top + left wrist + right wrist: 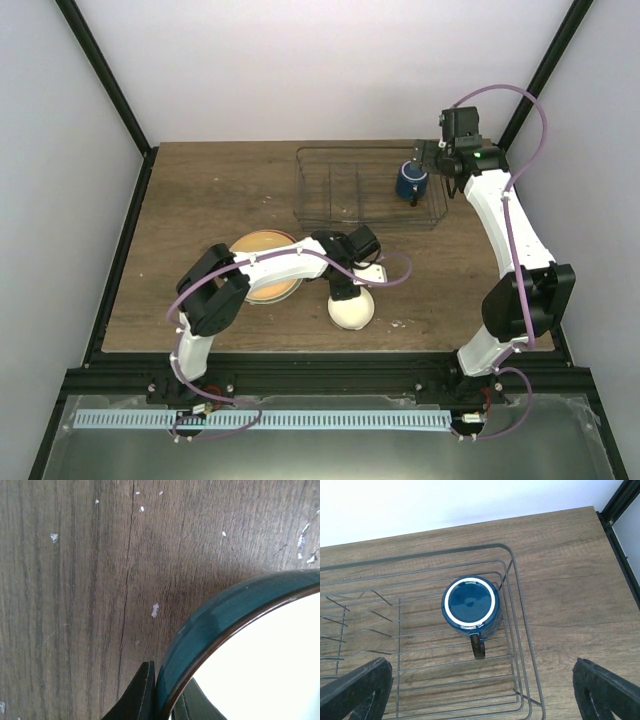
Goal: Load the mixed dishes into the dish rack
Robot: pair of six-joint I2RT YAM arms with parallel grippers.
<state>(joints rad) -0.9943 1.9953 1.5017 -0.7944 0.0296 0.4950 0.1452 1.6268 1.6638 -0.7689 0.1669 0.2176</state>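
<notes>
I have my left gripper (170,676) clamped on the bowl (352,310) rim at lower centre, and my right gripper (480,687) spread wide above 1 mug (470,604) in the rack (330,190), upper right.

Your left arm (280,262) and right arm (500,225): white shells, black joints, lilac cables (546,130) looped alongside. On the right gripper (480,692), fingers (607,690) matte black.

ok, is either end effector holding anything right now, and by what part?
Left end effector pinches the cream-white bowl by its rim, one finger inside, one outside. Right end effector is open, holding nothing, above the mug.
</notes>
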